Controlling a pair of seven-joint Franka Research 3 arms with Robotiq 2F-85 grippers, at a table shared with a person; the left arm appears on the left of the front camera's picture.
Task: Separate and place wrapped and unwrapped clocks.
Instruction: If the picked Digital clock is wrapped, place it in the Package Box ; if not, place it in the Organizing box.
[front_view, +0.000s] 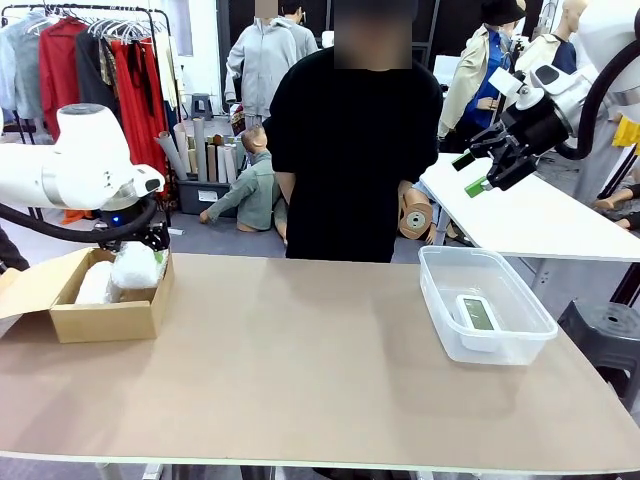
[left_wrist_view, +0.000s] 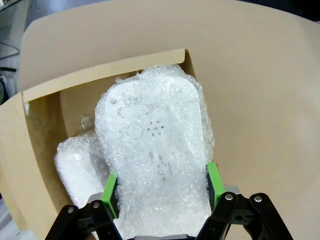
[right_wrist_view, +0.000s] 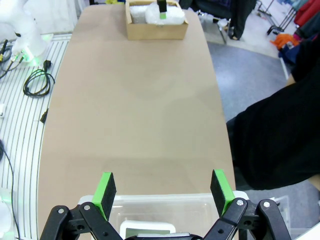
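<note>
1. The tan table (front_view: 300, 370) ran across the front view, and a person in a black top (front_view: 350, 150) stood at its far edge, middle of the picture.
2. The clear plastic tub (front_view: 440, 300) sat on the table's right side; the bare white clock (front_view: 478, 313), grey screen up, lay flat inside it.
3. The brown cardboard box (front_view: 100, 320) sat open at the table's left end, flap folded outward.
4. The left gripper (left_wrist_view: 162, 187) was over the box, its green pads (left_wrist_view: 109, 192) pressed against both sides of a bubble-wrapped clock (left_wrist_view: 155, 150), jaws partly closed on it. Through the wrap a rounded body with small holes showed. The bundle stood at the box's open top, partly above the rim.
5. A second wrapped bundle (left_wrist_view: 80, 165) lay lower in the box, just beside the gripped one.
6. The right gripper (front_view: 478, 172) hung raised above the table's far right edge, over the tub and well apart from it, jaws spread wide and nothing between them.
</note>
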